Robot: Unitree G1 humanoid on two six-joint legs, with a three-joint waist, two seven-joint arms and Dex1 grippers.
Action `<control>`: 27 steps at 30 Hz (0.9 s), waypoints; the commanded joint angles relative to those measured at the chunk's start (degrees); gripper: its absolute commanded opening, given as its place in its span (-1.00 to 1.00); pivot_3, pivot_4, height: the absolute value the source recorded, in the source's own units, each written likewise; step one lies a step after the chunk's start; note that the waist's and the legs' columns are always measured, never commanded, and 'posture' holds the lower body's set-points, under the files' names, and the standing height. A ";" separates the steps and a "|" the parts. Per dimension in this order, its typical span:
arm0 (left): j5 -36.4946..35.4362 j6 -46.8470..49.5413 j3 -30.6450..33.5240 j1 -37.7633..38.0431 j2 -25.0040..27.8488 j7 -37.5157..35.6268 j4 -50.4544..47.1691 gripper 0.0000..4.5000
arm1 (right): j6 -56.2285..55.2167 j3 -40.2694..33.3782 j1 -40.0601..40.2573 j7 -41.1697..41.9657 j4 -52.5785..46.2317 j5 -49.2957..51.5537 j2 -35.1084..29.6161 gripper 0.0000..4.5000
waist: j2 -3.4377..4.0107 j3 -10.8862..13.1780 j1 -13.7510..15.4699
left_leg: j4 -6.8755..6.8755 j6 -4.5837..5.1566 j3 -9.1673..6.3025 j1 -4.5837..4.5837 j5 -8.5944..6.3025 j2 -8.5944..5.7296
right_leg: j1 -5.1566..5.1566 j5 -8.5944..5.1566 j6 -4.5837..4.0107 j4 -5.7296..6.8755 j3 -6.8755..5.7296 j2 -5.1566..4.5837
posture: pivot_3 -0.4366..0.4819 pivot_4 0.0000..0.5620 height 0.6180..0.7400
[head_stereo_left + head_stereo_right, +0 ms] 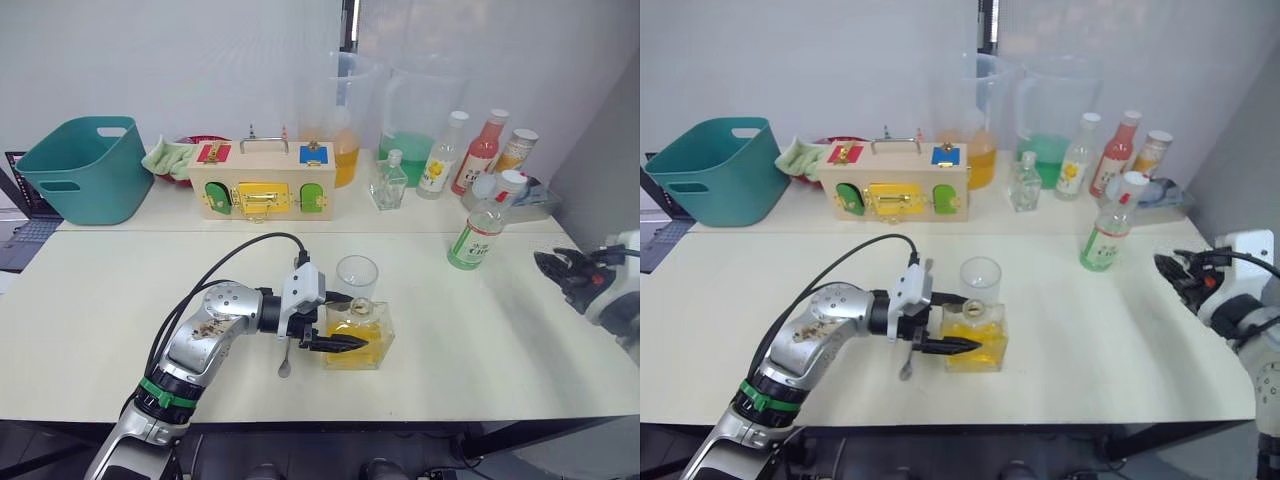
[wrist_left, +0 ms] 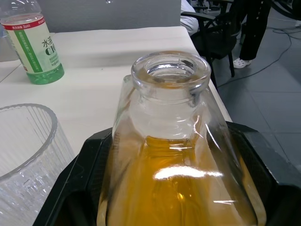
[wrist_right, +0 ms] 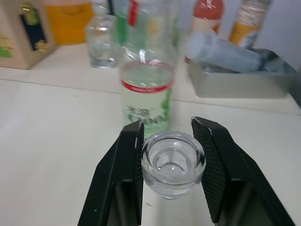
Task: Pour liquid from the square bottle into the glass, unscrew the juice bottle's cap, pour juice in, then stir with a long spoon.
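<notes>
Left gripper (image 1: 335, 343) clamped on the square bottle (image 1: 358, 340) — black fingers pressed to its two flat sides, bottle upright on the table (image 1: 100, 290) near the front edge, mouth open, neck pointing up. The liquid (image 2: 178, 188) fills the lower body.

The glass (image 1: 357, 277) stands just behind the bottle, toward the table's back edge, almost touching it. So the pour goes away from the front edge: lift, then tip the neck over the rim. Left forearm lies low and roughly level, reaching in from the left.

Right gripper (image 3: 169, 165) pinches a clear glass stopper (image 3: 173, 162), held off the right edge.

The juice bottle (image 1: 484, 225) stands toward the right back; nearer the right arm.
</notes>
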 commanded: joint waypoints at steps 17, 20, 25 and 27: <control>-3.32 1.47 1.68 -0.47 -0.25 0.80 -5.01 0.24 | -16.35 4.65 -8.65 -12.80 19.88 -12.08 10.78 -0.51 | 0.55 0.05 -0.27 | -0.03 -0.01 0.08 -0.02 0.01 -0.14 | -0.06 0.02 0.12 -0.01 0.61 0.09 | -0.05 -0.47 1.00; -3.41 1.46 1.66 -0.61 -0.35 1.01 -4.97 0.24 | -16.63 4.50 -8.16 -12.49 20.14 -11.59 11.00 -0.05 | 0.55 0.05 -0.33 | -0.03 -0.01 0.09 -0.02 0.01 -0.14 | -0.07 0.01 0.13 -0.01 0.64 0.12 | -0.05 -0.47 1.00; -3.41 1.24 1.69 -0.93 -0.50 0.96 -4.52 0.24 | -16.34 4.24 -7.69 -11.74 20.22 -10.62 11.17 0.67 | 0.55 0.05 -0.35 | -0.03 -0.01 0.09 -0.02 0.01 -0.14 | -0.06 0.01 0.13 -0.01 0.67 0.13 | -0.05 -0.47 1.00; -3.37 1.06 1.69 -1.04 -0.62 0.91 -4.29 0.24 | -16.31 4.10 -7.43 -11.39 19.97 -10.38 11.13 0.99 | 0.55 0.05 -0.35 | -0.03 -0.01 0.09 -0.02 0.01 -0.14 | -0.06 0.02 0.13 -0.01 0.68 0.14 | -0.05 -0.47 1.00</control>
